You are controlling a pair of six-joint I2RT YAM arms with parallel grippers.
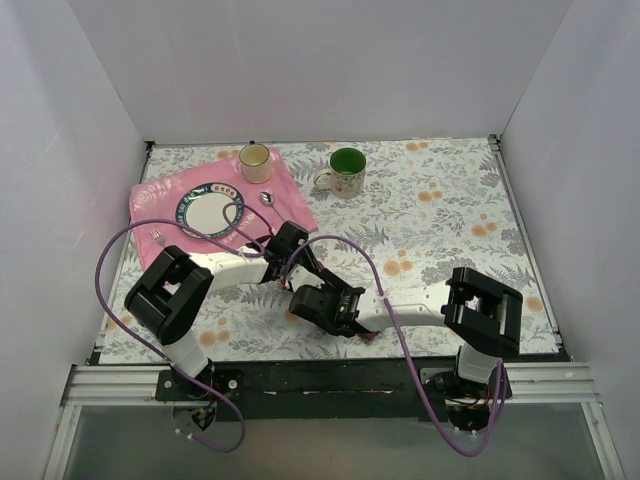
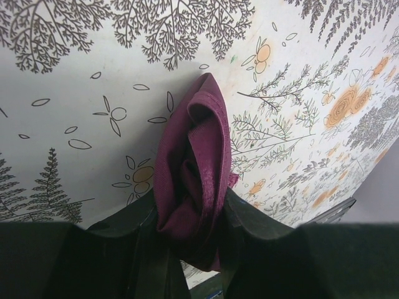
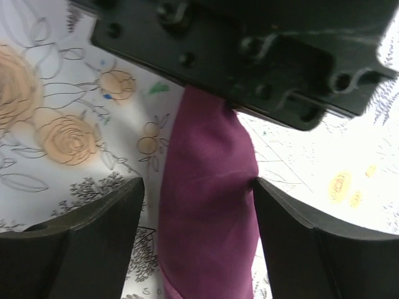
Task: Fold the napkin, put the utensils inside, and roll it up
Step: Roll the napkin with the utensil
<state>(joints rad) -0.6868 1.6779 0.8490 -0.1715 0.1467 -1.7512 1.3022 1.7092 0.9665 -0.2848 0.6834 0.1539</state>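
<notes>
The dark purple napkin point(image 2: 190, 168) is rolled into a narrow bundle on the floral tablecloth. My left gripper point(image 2: 190, 233) is shut on its far end. In the right wrist view the napkin point(image 3: 209, 212) lies between the jaws of my open right gripper point(image 3: 196, 215); the right finger touches it and the left stands apart. In the top view the two grippers meet at the near centre, left point(image 1: 296, 264) and right point(image 1: 312, 300), and hide the napkin. A silver spoon point(image 1: 267, 198) lies on the pink mat point(image 1: 160, 200). A small silver fork point(image 1: 157, 237) lies at the mat's near left edge.
A plate point(image 1: 209, 210) with a dark green rim sits on the pink mat. A cream mug point(image 1: 255, 162) stands at the mat's far edge and a green-lined mug point(image 1: 346, 170) to its right. White walls enclose the table. Purple cables loop over the arms.
</notes>
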